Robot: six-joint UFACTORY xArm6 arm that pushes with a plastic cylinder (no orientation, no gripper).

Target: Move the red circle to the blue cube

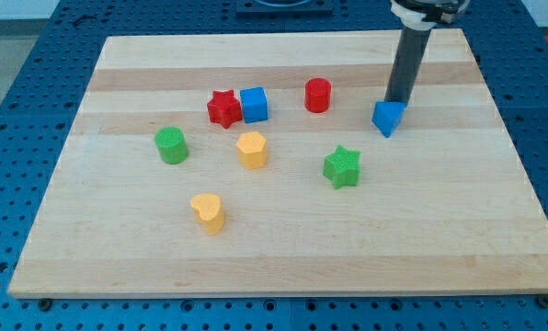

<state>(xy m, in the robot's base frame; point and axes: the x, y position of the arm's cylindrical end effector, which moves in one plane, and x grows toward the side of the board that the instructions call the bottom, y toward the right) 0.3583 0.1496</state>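
The red circle (317, 95) stands on the wooden board (283, 239), right of centre near the view's top. The blue cube (254, 105) sits to its left, touching a red star (223, 108) on its own left side. My tip (398, 100) is at the lower end of the dark rod, right of the red circle, just behind the top of a blue triangular block (388, 118). The tip is well apart from the red circle.
A green cylinder (171, 145) is at the left. A yellow hexagonal block (252, 149) lies below the blue cube. A green star (342, 166) is below the red circle. A yellow heart (207, 211) lies toward the view's bottom.
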